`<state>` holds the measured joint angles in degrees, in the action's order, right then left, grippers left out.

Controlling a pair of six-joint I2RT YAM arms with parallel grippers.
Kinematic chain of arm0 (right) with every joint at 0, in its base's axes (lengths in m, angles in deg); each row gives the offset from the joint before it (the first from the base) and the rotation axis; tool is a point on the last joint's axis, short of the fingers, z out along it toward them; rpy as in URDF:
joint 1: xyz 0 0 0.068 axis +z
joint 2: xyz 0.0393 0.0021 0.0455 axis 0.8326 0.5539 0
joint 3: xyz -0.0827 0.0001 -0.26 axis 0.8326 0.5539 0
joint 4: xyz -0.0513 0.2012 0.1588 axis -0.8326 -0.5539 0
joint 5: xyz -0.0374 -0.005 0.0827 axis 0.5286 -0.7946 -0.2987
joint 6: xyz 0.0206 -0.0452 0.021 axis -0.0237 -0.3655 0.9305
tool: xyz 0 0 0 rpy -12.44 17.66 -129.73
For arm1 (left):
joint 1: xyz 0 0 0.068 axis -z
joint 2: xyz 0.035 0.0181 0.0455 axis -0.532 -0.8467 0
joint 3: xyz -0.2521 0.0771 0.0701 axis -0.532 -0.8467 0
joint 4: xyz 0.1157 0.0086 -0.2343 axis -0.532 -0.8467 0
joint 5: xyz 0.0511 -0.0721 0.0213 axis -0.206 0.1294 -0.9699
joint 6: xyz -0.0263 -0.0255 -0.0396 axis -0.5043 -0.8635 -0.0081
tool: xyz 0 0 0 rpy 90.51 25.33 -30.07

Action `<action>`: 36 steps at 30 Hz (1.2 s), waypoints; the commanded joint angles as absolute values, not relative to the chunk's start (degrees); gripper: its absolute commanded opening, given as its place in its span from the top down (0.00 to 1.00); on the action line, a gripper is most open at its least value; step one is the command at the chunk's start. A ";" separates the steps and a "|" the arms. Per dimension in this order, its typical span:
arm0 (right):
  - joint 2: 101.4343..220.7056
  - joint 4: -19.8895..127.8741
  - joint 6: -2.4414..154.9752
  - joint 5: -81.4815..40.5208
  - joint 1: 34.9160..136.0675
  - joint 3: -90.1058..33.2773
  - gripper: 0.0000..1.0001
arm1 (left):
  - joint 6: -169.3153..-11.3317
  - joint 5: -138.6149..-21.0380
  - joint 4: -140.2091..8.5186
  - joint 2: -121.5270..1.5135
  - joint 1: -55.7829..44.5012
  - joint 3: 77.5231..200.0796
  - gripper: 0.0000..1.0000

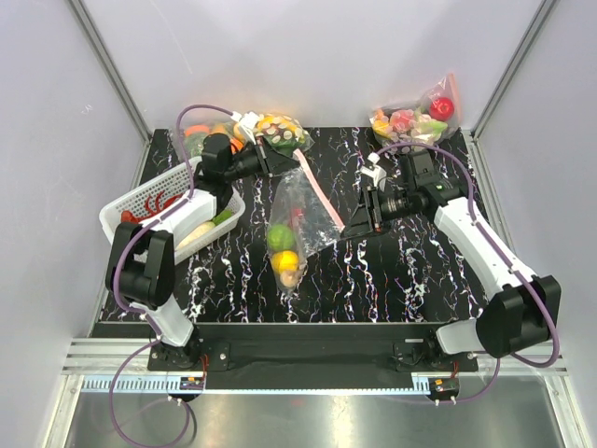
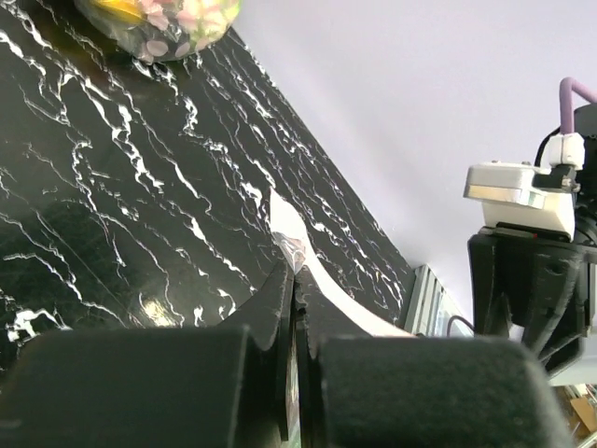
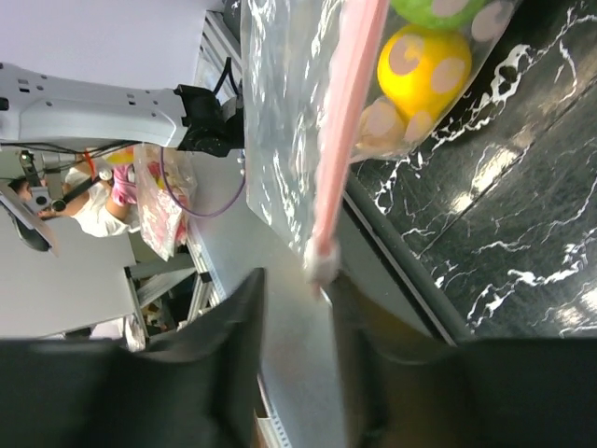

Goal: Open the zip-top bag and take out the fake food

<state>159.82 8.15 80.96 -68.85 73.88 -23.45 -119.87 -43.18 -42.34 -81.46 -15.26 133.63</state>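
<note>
The zip-top bag (image 1: 300,207) hangs slack between my two grippers over the middle of the table, its pink zip strip (image 1: 322,198) running diagonally. A green fruit (image 1: 280,236), a yellow fruit (image 1: 286,261) and a tan piece (image 1: 292,277) sit in its lower end. My left gripper (image 1: 284,161) is shut on the strip's far end (image 2: 291,238). My right gripper (image 1: 353,227) is open; the strip's near end (image 3: 322,264) lies between its fingers, close to one finger (image 3: 350,299). The right wrist view shows the yellow fruit (image 3: 420,61) inside the bag.
A white basket (image 1: 140,201) with a red lobster and other toys stands at the left. A bulging dotted bag (image 1: 280,131) lies at the back behind my left gripper. Another dotted bag with a red apple (image 1: 420,117) lies at the back right.
</note>
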 commanded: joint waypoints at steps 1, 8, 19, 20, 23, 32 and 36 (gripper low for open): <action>155.93 4.31 80.61 -67.25 74.12 -26.70 0.55 | -121.63 -40.55 -33.33 -78.82 -17.11 131.76 1.00; 154.61 18.53 90.36 -60.84 74.03 -27.05 0.32 | -135.68 -30.45 -16.40 -79.17 -17.29 127.02 1.00; 163.57 29.35 89.93 -54.41 73.77 -25.38 0.32 | -159.93 -27.18 13.41 -83.83 -17.29 125.26 1.00; 164.27 30.06 90.02 -54.76 73.77 -25.64 0.32 | -160.74 -27.09 14.39 -84.35 -17.29 125.34 1.00; 166.30 32.00 90.28 -57.13 73.77 -26.87 0.32 | -160.75 -27.00 14.24 -84.09 -17.29 125.17 1.00; 165.95 33.75 89.66 -62.58 74.12 -26.52 0.31 | -151.87 -26.74 2.36 -80.93 -17.20 125.17 1.00; 166.03 35.25 90.28 -62.68 74.73 -25.64 0.31 | -151.96 -26.83 2.45 -81.02 -17.20 124.99 1.00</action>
